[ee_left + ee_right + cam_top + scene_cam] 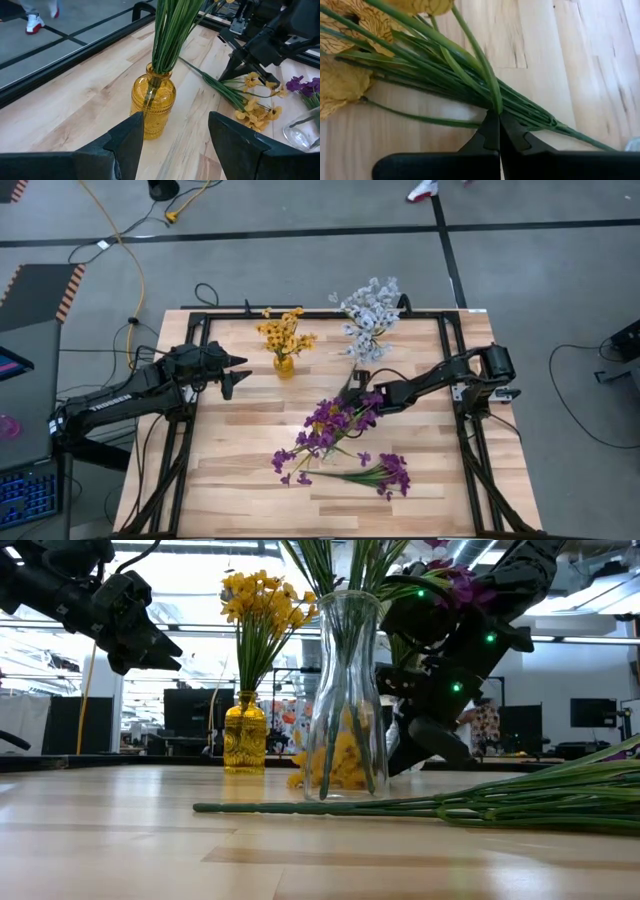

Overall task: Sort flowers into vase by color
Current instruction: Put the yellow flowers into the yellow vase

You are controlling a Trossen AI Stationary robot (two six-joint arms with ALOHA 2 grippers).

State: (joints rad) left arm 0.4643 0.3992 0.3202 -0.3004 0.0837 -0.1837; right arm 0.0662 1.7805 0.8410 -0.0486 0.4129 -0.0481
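A yellow sprig (250,106) lies on the table beside a clear vase (345,690) that holds purple flowers (340,420). My right gripper (498,116) is shut at this sprig's green stems, slanting down from the table's right. An amber vase (152,102) at the far left holds yellow flowers (284,335). My left gripper (175,125) stands open, just left of that vase and above the table. White-blue flowers (370,315) stand at the far side. A loose purple sprig (385,473) lies flat near the front. My right gripper pinches a thin green blade of the yellow sprig's stem bundle (495,102) between its fingertips (490,131), some way below the blossoms. It comes slanting down from the table's right, across the stems. The sprig lies on the table, blossoms (340,80) resting on the wood.
The loose purple sprig's long stems (420,805) stretch across the front of the clear vase. Black rails (190,430) frame the table's left, right and far sides. Bare wood shows at the front left (230,470).
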